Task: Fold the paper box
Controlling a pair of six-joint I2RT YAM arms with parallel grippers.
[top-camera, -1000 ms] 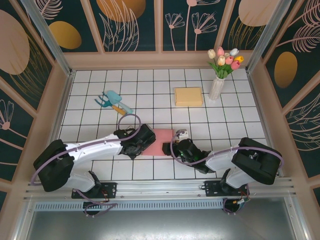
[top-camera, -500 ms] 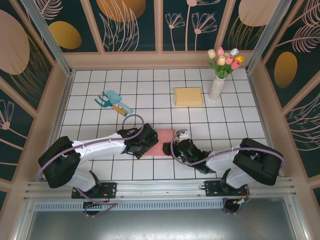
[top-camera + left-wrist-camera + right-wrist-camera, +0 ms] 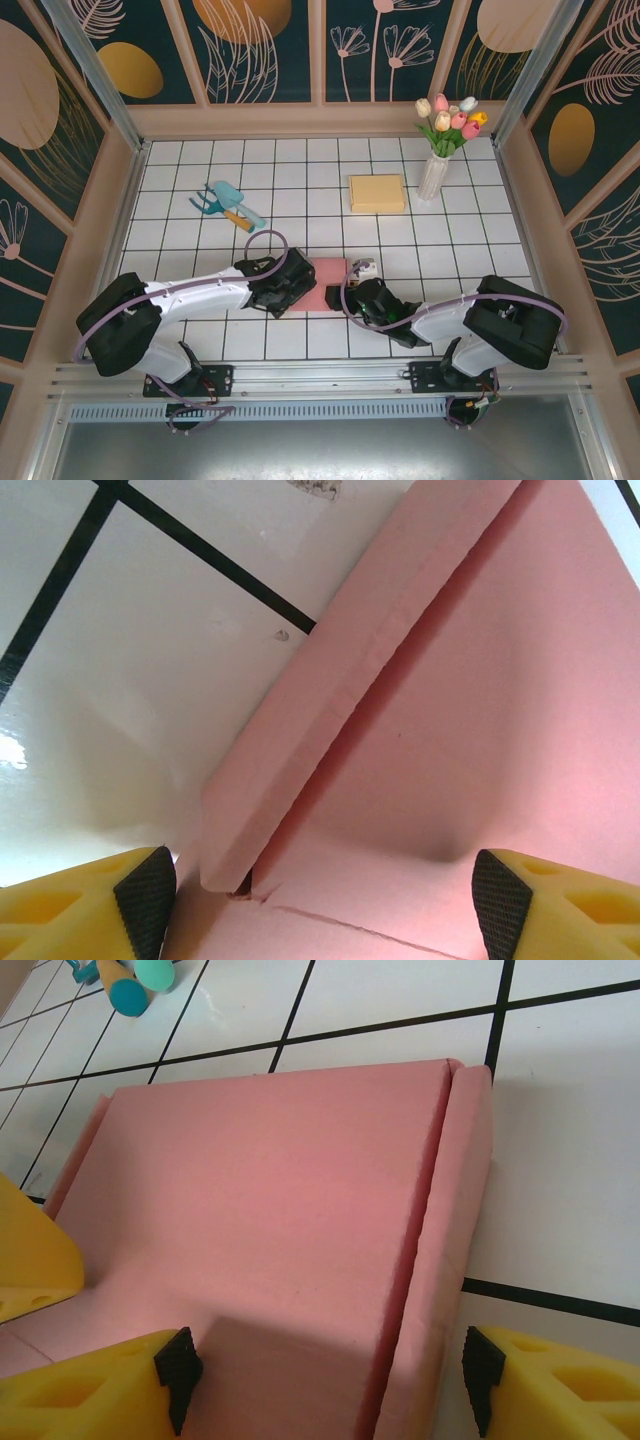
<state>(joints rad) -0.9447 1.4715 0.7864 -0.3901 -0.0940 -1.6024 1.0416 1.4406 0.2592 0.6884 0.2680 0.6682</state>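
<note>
- Reaching in from the near edge of the tiled table (image 3: 480,230), two arms meet over a pink box (image 3: 328,278) that lies flat at the front middle, between the grippers.
- The left gripper (image 3: 303,284) hangs low over the box's left edge, jaws wide. Its yellow fingers (image 3: 70,910) stand at either side of a raised side flap (image 3: 330,700). The flap's near end is just beside the left black pad, and the other pad is over the flat panel.
- The right gripper (image 3: 342,297) sits at the box's right front corner, jaws likewise wide. One of its pads (image 3: 180,1380) is over the panel and the other is over bare tile. Between them the right flap (image 3: 440,1240) is tilted partly up along its crease.
- Neither pair of jaws grips the cardboard.
- Farther back on the left lie teal garden tools (image 3: 225,205), one with an orange handle.
- Right of centre, well apart from the box, a yellow block (image 3: 377,193) lies flat.
- Just beside the block, toward the far right corner, a white vase (image 3: 433,177) holds tulips (image 3: 450,117) in pink, white and yellow.
- A dark floral wall (image 3: 260,50) closes the back.
</note>
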